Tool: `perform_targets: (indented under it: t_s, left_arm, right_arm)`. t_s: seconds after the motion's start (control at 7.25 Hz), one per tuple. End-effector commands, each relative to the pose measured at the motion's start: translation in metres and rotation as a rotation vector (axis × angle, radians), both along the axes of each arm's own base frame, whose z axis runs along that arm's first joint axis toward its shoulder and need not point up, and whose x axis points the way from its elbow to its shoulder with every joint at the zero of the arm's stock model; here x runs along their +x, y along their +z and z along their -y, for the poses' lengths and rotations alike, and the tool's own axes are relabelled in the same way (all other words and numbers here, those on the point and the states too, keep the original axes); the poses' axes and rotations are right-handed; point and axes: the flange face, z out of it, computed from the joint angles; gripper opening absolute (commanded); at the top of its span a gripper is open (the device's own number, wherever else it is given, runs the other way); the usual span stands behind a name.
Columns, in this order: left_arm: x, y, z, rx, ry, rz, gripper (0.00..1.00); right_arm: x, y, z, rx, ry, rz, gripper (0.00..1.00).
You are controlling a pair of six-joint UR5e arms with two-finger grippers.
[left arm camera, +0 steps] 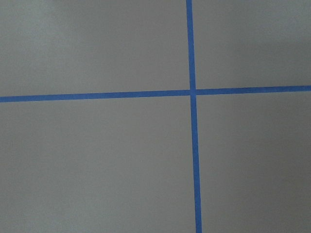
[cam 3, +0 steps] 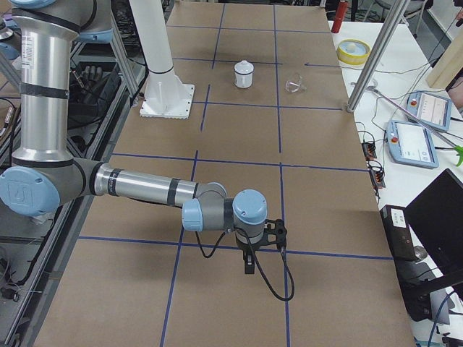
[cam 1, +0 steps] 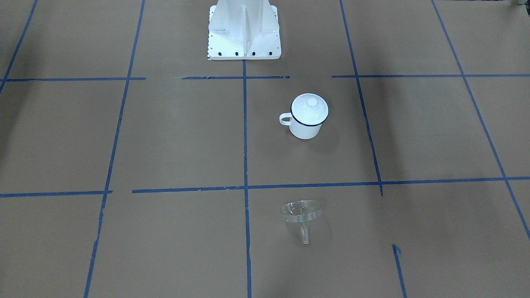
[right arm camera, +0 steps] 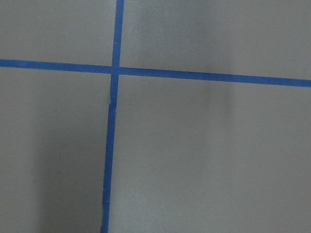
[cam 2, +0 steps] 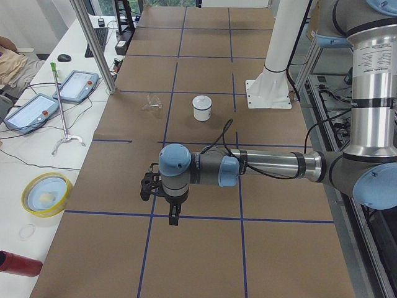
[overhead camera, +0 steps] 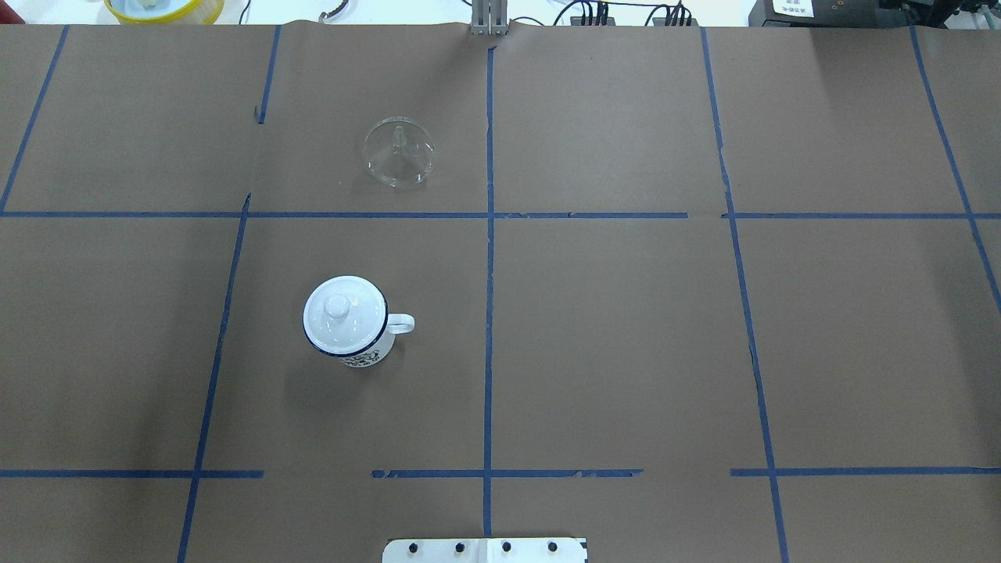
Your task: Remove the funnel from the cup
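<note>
The white cup (cam 1: 305, 127) with a dark blue rim stands upright on the brown table, its handle toward the table's middle. A round white knobbed lid (cam 1: 309, 106) covers it. The clear funnel (cam 1: 301, 211) lies on its side on the table, apart from the cup, on the side away from the robot; it also shows in the overhead view (overhead camera: 399, 151), beyond the cup (overhead camera: 361, 358). My left gripper (cam 2: 174, 215) and right gripper (cam 3: 249, 263) hang over bare table far from both; they show only in the side views, so I cannot tell whether they are open.
The robot's white base (cam 1: 244, 35) stands at the table's near edge. Blue tape lines (overhead camera: 489, 313) mark squares on the table. A yellow bowl (cam 2: 45, 194), tablets (cam 2: 31, 108) and a metal pole (cam 2: 93, 43) stand on the operators' side.
</note>
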Motion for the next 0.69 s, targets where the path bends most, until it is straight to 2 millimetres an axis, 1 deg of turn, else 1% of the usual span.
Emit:
perform_targets:
  t_s: [0.0, 0.14, 0.55]
  left_arm:
    - [-0.0003, -0.001, -0.0014, -0.002, -0.004, 0.001, 1.0]
    - [-0.0004, 0.0005, -0.0014, -0.004, -0.005, 0.002, 1.0]
    - [-0.0016, -0.006, -0.0019, 0.01, -0.002, 0.011, 1.0]
  right_arm:
    - [-0.0001, -0.0001, 0.0, 0.0, 0.0, 0.001, 1.0]
    - [-0.0001, -0.0001, 0.0, 0.0, 0.0, 0.001, 1.0]
    - [-0.0001, -0.0001, 0.0, 0.0, 0.0, 0.001, 1.0]
